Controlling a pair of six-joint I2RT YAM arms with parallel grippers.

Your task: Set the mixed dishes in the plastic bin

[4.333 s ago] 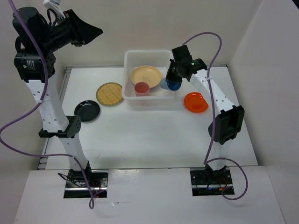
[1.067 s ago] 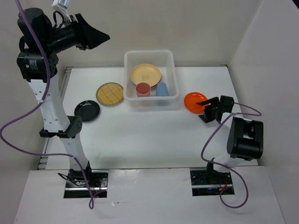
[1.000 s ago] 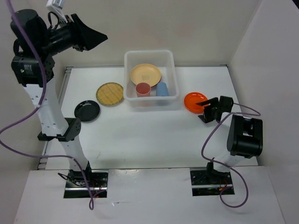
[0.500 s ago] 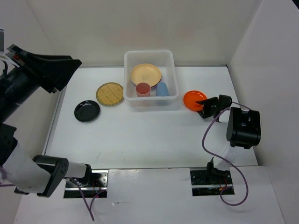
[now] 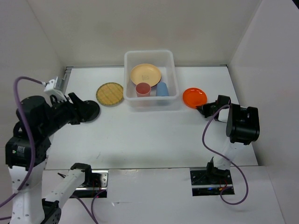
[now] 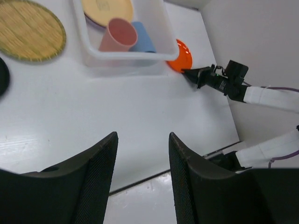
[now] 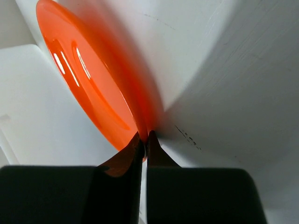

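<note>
From above, we see the plastic bin (image 5: 149, 54) at the 12 o'clock end of the table (image 5: 149, 135). It holds the tan plate (image 5: 145, 73), the pink-red cup (image 5: 142, 88) and the blue cup (image 5: 162, 88). The woven plate (image 5: 110, 94) lies on the table at the bin's 9 o'clock. The orange plate (image 5: 194, 97) lies just beside the bin at its 3 o'clock, outside it, and the right gripper (image 5: 202, 109) meets its rim from about 5 o'clock, low over the table. The left gripper (image 5: 86, 111) hangs over the table's 9 o'clock side.

In the left wrist view that claw is spread, with only bare table between its fingers. The black plate (image 6: 2, 77) shows as a sliver at the picture's 9 o'clock edge.

In the right wrist view the fingertips are pressed together on the orange plate's near lip, pinching a thin strip of rim and no more. We cannot tell whether the far edge rests on the table.

We judge the bite shallow. Once lifted, the plate would hang from one point on a smooth lip, so it could swing or slide out. The bin's wall also stands close at the plate's 9 o'clock. Carried too low, the plate could strike the rolled rim and be knocked loose — or, dropped in carelessly, it could tip the cups.
</note>
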